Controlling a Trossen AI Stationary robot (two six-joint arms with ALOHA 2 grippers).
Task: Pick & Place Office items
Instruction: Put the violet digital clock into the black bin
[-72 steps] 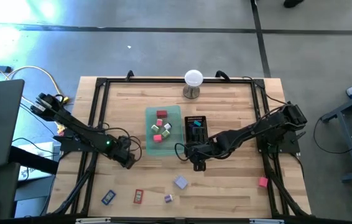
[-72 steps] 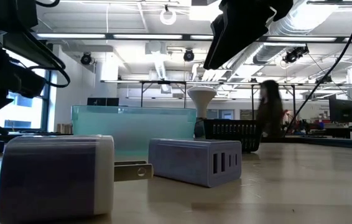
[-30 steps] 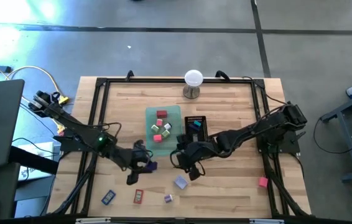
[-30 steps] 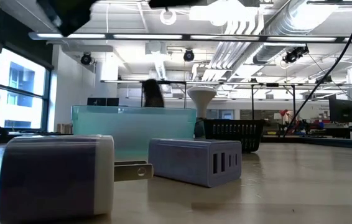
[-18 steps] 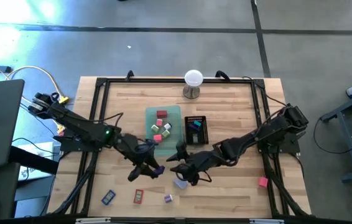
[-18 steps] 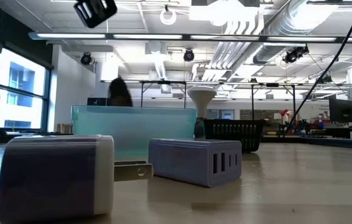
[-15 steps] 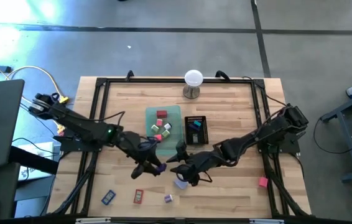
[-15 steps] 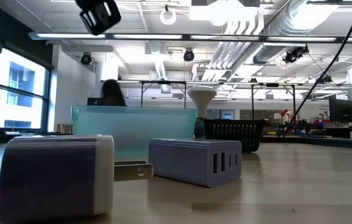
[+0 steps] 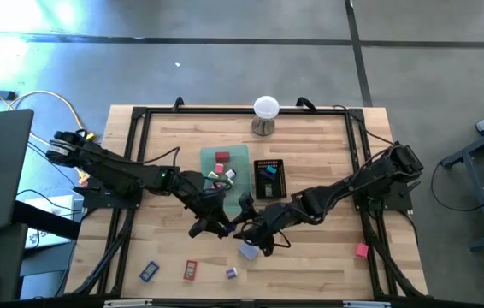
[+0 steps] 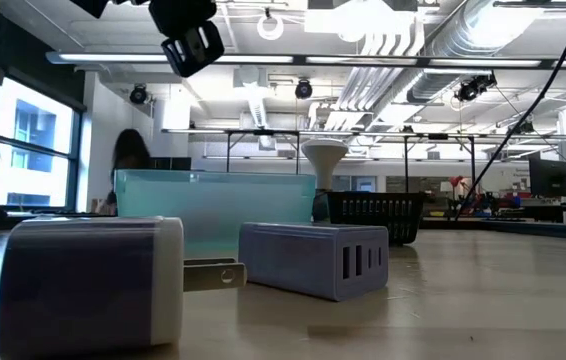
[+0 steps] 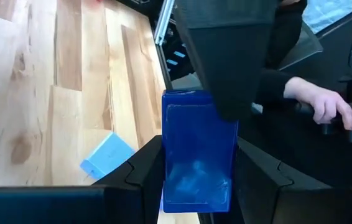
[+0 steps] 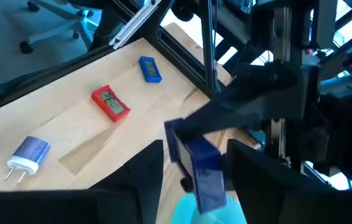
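Both arms meet well above the middle of the table, just near of the translucent green tray. The left gripper reaches in from the left and has its jaws closed on a flat blue block, held upright between its fingers. The right gripper comes in from the right, and the same blue block stands between its fingers with its other end in the left gripper's dark jaw; I cannot tell whether these jaws press on it or stand just clear.

Below them on the wood lies a pale lilac charger block. Nearer the front edge sit a small plug adapter, a red item and a blue item, spread out to the left. A pink block lies alone at the near right. More coloured pieces fill the green tray and the black mesh tray just right of it. A white funnel-shaped piece on a metal stand is at the far edge. A person's hand shows beyond the table
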